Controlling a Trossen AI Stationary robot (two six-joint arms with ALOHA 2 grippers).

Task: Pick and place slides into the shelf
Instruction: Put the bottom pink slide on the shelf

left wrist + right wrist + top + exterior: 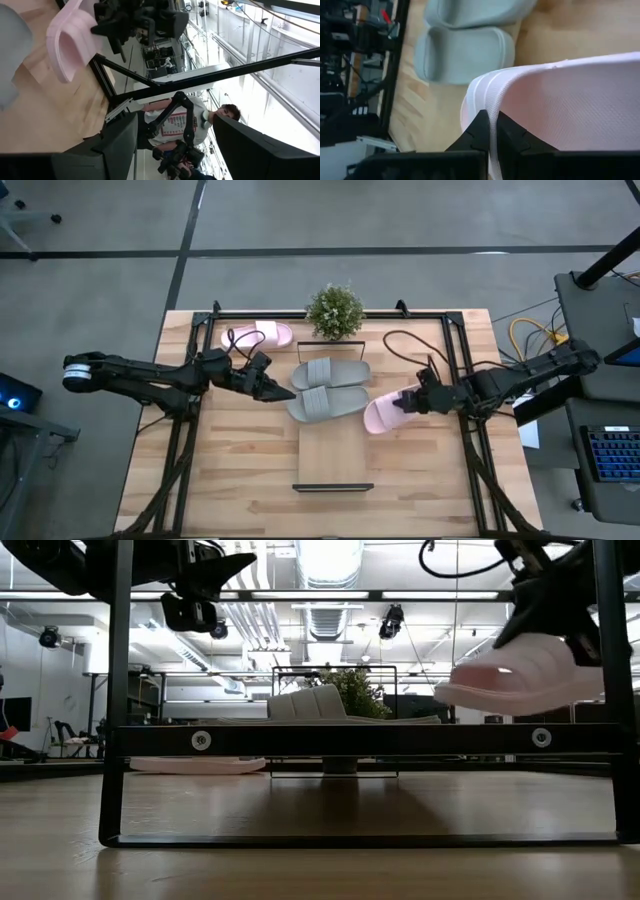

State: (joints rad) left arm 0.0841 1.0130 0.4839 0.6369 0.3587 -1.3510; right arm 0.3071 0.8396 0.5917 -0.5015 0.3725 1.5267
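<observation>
Two grey slides (327,387) are already parked on the shelf (333,452), one pink slide (388,411) is clamped in the right hand (418,402), one's left on the worktop (250,480).

The light-wood tabletop (240,480) with black rails is carrying the shelf (334,452), which is lying along the middle, running from the front edge toward the back edge. One pale pink slide (262,335) is lying flat near the back-left corner. A small potted plant (334,311) is standing at the middle of the back edge.
</observation>
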